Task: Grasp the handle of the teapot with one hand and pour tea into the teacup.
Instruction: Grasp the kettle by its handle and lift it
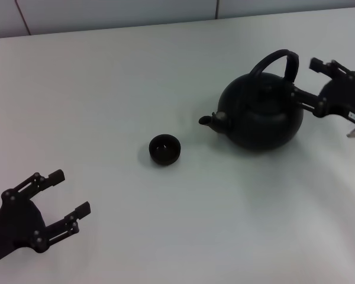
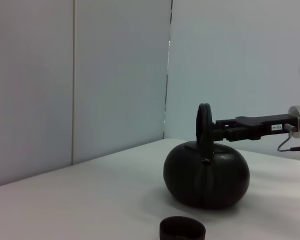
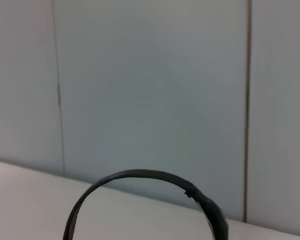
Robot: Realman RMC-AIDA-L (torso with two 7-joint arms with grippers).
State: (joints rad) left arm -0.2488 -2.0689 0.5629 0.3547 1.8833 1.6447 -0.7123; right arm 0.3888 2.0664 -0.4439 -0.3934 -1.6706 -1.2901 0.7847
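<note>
Black teapot [image 1: 261, 115] body is cut off in right wrist view; right gripper [image 1: 300, 83] is spread beside handle [image 1: 276, 61], grasping nothing.

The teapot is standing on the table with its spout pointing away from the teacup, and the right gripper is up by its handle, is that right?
Not quite. The head view shows the teapot with its spout pointing toward the teacup, not away from it. The rest holds: it stands on the table, and the right gripper is up by the handle.
</note>
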